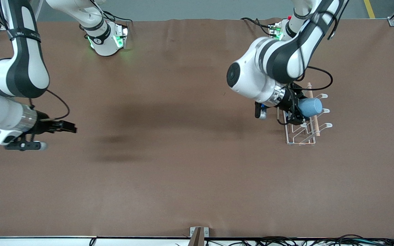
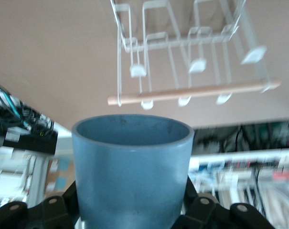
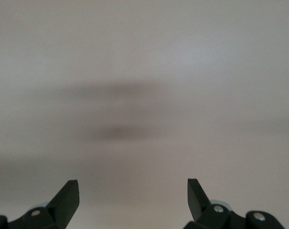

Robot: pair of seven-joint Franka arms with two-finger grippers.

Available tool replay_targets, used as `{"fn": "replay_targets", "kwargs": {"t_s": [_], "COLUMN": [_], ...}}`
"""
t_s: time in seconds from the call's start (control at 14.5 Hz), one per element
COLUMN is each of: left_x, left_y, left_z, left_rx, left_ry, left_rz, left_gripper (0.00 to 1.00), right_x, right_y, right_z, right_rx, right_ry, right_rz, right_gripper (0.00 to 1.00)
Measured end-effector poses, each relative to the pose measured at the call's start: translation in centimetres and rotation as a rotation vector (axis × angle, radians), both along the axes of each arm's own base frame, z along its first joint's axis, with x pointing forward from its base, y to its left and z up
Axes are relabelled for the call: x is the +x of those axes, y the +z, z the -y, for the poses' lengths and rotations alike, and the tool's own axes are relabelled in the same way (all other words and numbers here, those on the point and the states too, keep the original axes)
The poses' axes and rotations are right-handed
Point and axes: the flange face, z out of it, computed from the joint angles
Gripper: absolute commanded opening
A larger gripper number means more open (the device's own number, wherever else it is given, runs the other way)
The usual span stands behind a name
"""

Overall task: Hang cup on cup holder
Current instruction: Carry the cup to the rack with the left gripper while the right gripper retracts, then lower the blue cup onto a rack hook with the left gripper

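The brown surface [image 1: 183, 164] fills the front view as one broad cloth-like sheet, faintly creased and bare across its middle apart from soft shadows; along the edge nearest the front camera run cables and a small metal bracket.

The left arm reaches down toward its own end of the surface, and its left hand [image 1: 301, 112] is closed around the cup [image 1: 310, 106], carrying it sideways over the cup holder [image 1: 304, 131]. The right arm moves over its own end of the surface, its right hand [image 1: 67, 127] spread wide with nothing between the fingers (the right wrist view shows only plain surface past the two tips).

The cup holder stands on its rectangular wire base, with the wooden rod [image 1: 312, 108] running along its top and looped prong tips angling outward to one side. In the left wrist view the cup [image 2: 132, 167] points its open mouth toward the rack, with the rod [image 2: 192, 92] and prong tips just ahead of the rim.

To do this step well, I would line the mouth up on one single prong tip, advance along that prong's own slant so the rim does not catch the rod or a neighbouring loop, and release only once the cup's weight plainly rests on the wire. The rack looks light, so a sideways nudge could shift it.
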Motion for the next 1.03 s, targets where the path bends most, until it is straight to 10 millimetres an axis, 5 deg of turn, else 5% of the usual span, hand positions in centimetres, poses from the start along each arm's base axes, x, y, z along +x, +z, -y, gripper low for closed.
{"fn": "replay_targets", "kwargs": {"t_s": [0.34, 0.76, 1.03], "left_x": [1.6, 0.2, -1.0], "left_y": [-6.9, -14.3, -18.3], "left_z": [-2.7, -3.1, -3.6], "left_rx": [0.234, 0.340, 0.384], "left_ry": [-0.018, 0.018, 0.050], "left_rz": [-0.022, 0.012, 0.031], "left_gripper": [0.00, 0.16, 0.76], "right_x": [-0.2, -6.5, -7.1], "right_y": [10.4, 19.6, 20.4], "right_z": [4.9, 4.2, 4.8], "right_rx": [-0.041, -0.012, -0.007], "right_ry": [-0.043, -0.136, -0.117], "right_rz": [0.062, 0.025, 0.040], "right_gripper": [1.00, 1.00, 1.00]}}
